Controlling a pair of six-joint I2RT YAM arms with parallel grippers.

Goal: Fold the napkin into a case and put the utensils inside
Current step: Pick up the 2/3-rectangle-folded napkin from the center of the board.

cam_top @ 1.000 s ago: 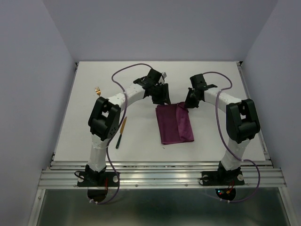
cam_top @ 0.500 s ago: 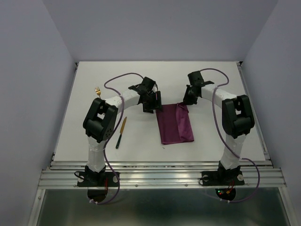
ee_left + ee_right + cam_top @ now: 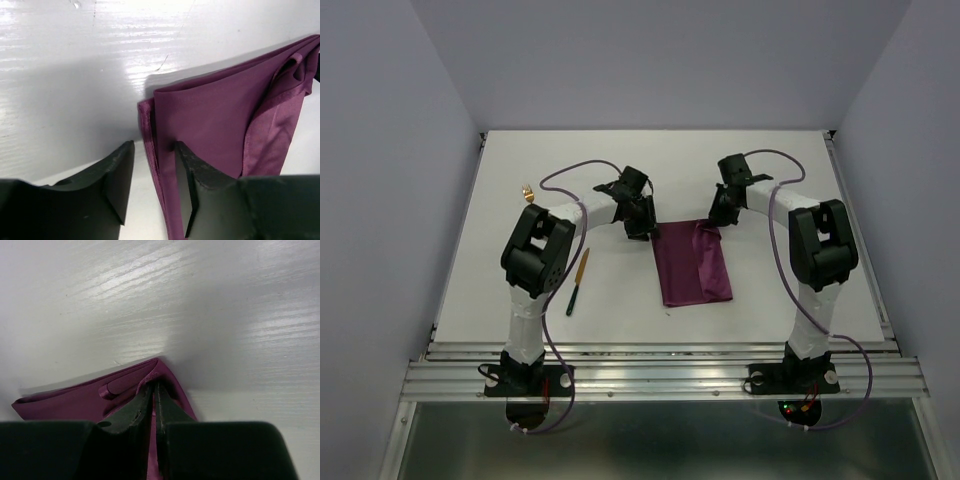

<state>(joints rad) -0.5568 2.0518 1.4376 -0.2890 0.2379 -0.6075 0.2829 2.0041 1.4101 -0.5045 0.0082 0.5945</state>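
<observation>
The left gripper [image 3: 152, 149] is held spread, its jaws set astride the folded left edge of the napkin [image 3: 692, 265]; the right gripper [image 3: 154, 386] is pinched on the napkin's far right corner; the napkin is laid folded mid-way across the table [image 3: 770, 300]; the knife [image 3: 578, 281] and fork [image 3: 528, 190] are seen well apart, left of it.

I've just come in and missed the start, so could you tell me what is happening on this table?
Two arms are working on a folded purple napkin on the white table. The right tool is shut on its far right corner; the left tool stands open astride its far left edge, not gripping. The knife and fork lie off to the left, not yet inside.
</observation>
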